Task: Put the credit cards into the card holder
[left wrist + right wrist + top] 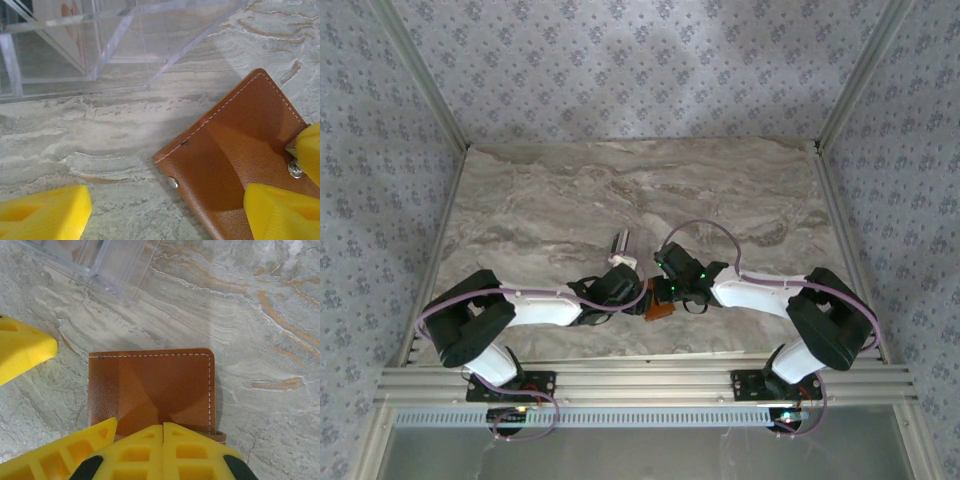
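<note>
Card holder (660, 310) lies closed and flat on the marble table (550, 190), low in the middle of my overhead view, where the two wrists meet. From the left in that view, the left arm (540, 305) reaches in. A small clear box (623, 245) stands just above its wrist, then comes the brown leather, then the right arm (760, 290).

On the left wrist camera, my left gripper (167, 205) is spread wide and holds nothing. One yellow finger (45, 212) sits at the lower left over bare marble, the other at the lower right over the leather face. The clear box sits in the upper left. Through its wall I see a pale face with an orange mark, likely one of the credit cards (55, 10), though I cannot be sure. The card holder runs from the centre to the right edge, with a snap stud (173, 182) at its near corner. At the far right, a yellow tip of the right gripper (309, 155) touches the leather.

On the right wrist camera, a finger of the left gripper shows at the left edge and the card holder lies in the centre. My right gripper (163, 432) is closed tight, its fingers pressed together at the leather's bottom edge, beside the clasp tab (218, 436). I cannot tell whether it pinches any leather.
</note>
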